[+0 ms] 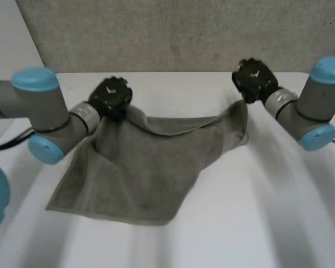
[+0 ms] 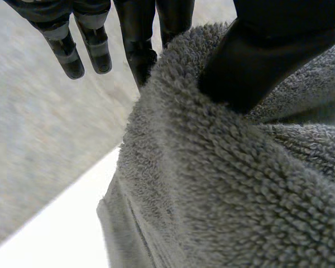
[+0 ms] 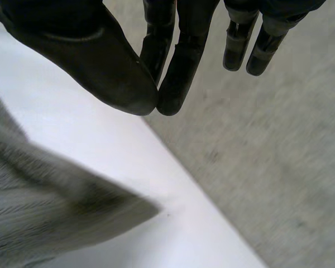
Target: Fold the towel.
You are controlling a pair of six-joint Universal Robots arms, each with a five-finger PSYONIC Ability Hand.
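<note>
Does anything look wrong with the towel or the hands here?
Yes. The left hand pinches one far corner of the grey terry towel, but the right hand is pinched on nothing; the other corner lies apart from it.

Both robot hands [image 1: 113,96] [image 1: 254,78] pinched shut

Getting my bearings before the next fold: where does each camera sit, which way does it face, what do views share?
Head view: between and behind the arms, looking down at the table; both arms, left hand and right hand show.
Left wrist view: on the left wrist, looking along the palm; its fingers and thumb pinch the towel.
Right wrist view: on the right wrist, along the palm; fingers meet thumb, a towel corner beyond them.
Shared: towel and table in all three.
</note>
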